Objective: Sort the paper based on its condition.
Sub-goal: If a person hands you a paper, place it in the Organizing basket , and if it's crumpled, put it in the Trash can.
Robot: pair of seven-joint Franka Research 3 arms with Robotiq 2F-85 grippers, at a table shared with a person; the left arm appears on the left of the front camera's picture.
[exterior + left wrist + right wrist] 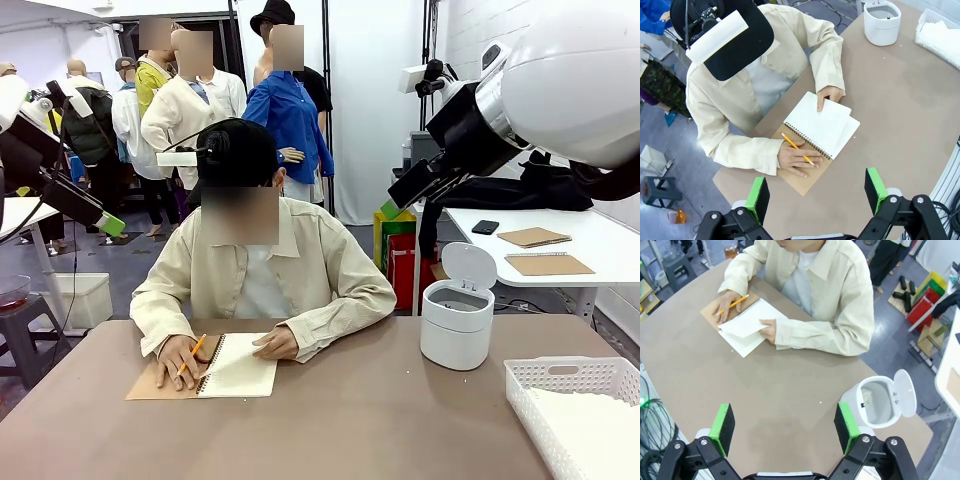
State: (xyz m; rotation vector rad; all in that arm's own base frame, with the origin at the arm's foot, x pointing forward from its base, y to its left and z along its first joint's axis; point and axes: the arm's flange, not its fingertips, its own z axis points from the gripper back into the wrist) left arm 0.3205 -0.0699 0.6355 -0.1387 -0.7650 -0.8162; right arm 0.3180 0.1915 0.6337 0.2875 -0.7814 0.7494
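Note:
On the far side of the table lies an open spiral notebook [240,365], its brown cover folded out. One white page [816,116] sits askew on top, one side raised in the right wrist view [745,322]; I cannot tell whether it is loose. One of the person's hands [275,345] rests on that page. The other [182,360] holds a yellow pencil on the cover. My left gripper [816,192] is open high above the table, also seen at the upper left [100,218]. My right gripper [784,427] is open, raised at the upper right [415,185]. Both hold nothing.
A white slotted basket [560,375] at the near right corner holds white paper [590,420]. A small white bin [457,325] with its lid open stands right of the person. A side table [600,240] with more brown notebooks is behind it.

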